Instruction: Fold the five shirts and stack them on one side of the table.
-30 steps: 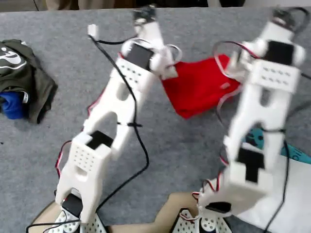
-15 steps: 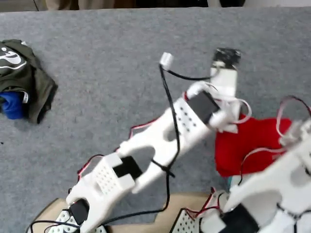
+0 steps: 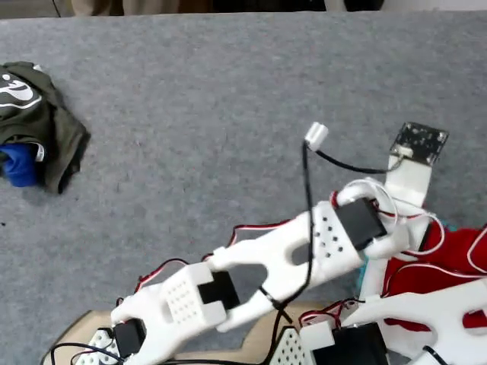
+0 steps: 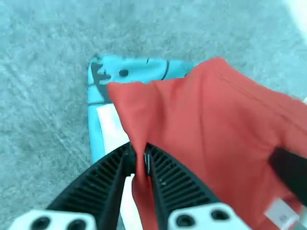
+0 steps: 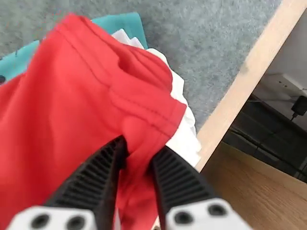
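Observation:
A folded red shirt point(image 3: 449, 266) hangs at the table's front right, held by both arms. My left gripper point(image 4: 138, 165) is shut on one edge of the red shirt point(image 4: 211, 129), above a turquoise shirt point(image 4: 129, 72) and a white one point(image 4: 112, 132). My right gripper point(image 5: 136, 163) is shut on another edge of the red shirt point(image 5: 72, 105), over the white shirt point(image 5: 184, 134) and turquoise shirt point(image 5: 120, 21) near the table's wooden edge point(image 5: 244, 81). A dark olive shirt point(image 3: 42, 122) with a blue one point(image 3: 17, 163) tucked in it lies at the far left.
The grey felt tabletop point(image 3: 205, 114) stretches open across the middle and back. The left arm's white links point(image 3: 266, 258) lie low across the front. Beyond the table's wooden edge, the floor and a cable point(image 5: 292, 105) show in the right wrist view.
Both arms have swung from the table's middle to the front right, carrying the red shirt with them over the turquoise and white shirts.

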Available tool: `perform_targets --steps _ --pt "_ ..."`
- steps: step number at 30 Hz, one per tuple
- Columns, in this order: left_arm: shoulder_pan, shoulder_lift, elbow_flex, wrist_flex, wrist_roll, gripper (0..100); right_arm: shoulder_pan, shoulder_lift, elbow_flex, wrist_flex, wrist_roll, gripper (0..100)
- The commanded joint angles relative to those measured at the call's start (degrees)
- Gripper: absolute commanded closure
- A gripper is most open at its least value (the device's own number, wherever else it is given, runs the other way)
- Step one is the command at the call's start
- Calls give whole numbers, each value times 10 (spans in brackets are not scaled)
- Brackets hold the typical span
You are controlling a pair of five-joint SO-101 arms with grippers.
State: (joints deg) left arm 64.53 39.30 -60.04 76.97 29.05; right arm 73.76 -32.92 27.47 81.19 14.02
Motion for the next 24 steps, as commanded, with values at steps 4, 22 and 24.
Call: perform_targets --steps 4,22,24 --pt "-2 3 -25 -8 -1 953 11 -22 22 -15 18 691" --pt "-127 1 -240 193 -73 988 -86 -26 -102 210 71 872" --pt "-164 1 -271 238 -96 974 -119 -26 -109 210 71 979"
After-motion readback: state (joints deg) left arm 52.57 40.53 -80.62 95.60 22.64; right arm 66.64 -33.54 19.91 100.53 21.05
